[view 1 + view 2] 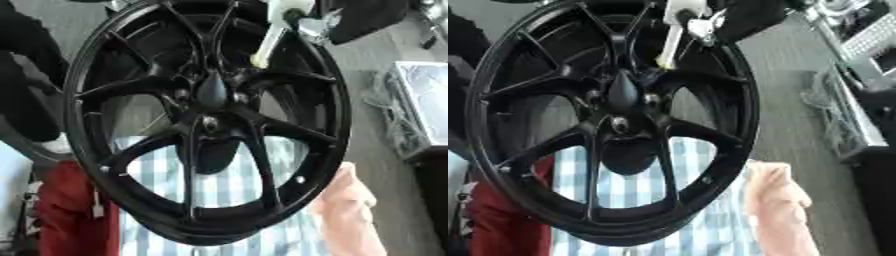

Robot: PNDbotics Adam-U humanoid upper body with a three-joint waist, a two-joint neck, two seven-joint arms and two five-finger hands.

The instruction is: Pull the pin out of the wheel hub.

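**Black wheel, pale pin not yet drawn: right hand at the pin's top end**

Black alloy: the wheel (335, 125) lies flat, face up, and fills most of both views, its spokes running out from the hub (212, 94) just above the middle of the frame.

Finding 1, the pin. The pin (269, 42) is a pale, cream-coloured rod at the upper middle of the frame. Its long axis runs steeply, from top right down to lower left. The lower tip sits among the spokes just above and to the right of the hub centre. The upper end rises to the top edge of the frame. I cannot see how deep the tip is seated, nor which hole takes it.

Finding 2, the hand. My right hand (313, 26) comes in at the upper right of the frame, silver parts showing against the black arm. It lies against the upper end of the pin, on the pin's right side. Whether it is clasped round the pin or merely resting beside it, I cannot tell. My left hand shows in neither view, so the right is the one placed to do the work.

Finding 3, judgement on the move. The pin lies down and to the left of my hand, pointing at the hub. In my view the pull must follow that same line, back toward the upper right of the frame. A sideways drag would likely bind the tip against the spokes.
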